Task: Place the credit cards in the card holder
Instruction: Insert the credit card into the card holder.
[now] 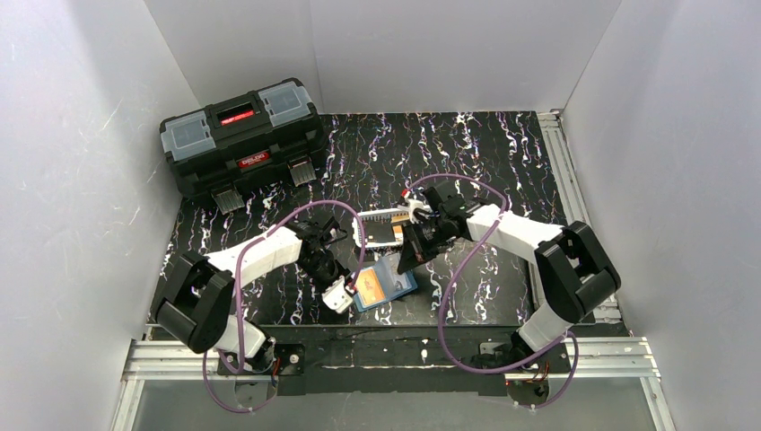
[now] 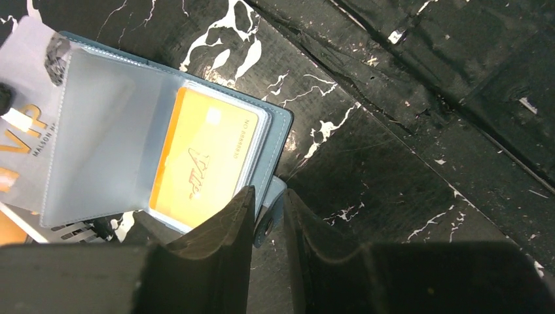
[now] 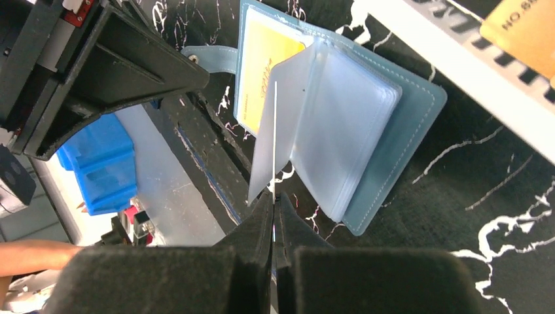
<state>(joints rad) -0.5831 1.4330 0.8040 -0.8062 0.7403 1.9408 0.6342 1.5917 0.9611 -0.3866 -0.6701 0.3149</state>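
Card holder (image 1: 386, 285) is being shown lying open on the black marbled table (image 1: 502, 162), near its front edge and between the tips of the two arms. A yellow-orange card (image 2: 203, 163) is being carried inside a clear sleeve against the cover, on the side where the snap tab (image 2: 271, 212) is sticking out. The other clear sleeves (image 3: 347, 131) are being seen fanned upward from the spine.

The left fingers (image 2: 229, 229) are being held with only a narrow gap between them, and the snap tab is being straddled in that gap; whether it is actually being pinched cannot be told. The right fingers (image 3: 258, 226) are being pressed together on a pale card (image 3: 275, 131), which is being held on edge just above the open holder, beside one raised sleeve; whether card and sleeve are touching cannot be told.

A white mesh basket (image 1: 370, 218) is being seen just beyond the holder, with a golden-brown card (image 3: 523, 26) lying in it. A black toolbox (image 1: 242, 144) is being seen at the far left corner, well apart.
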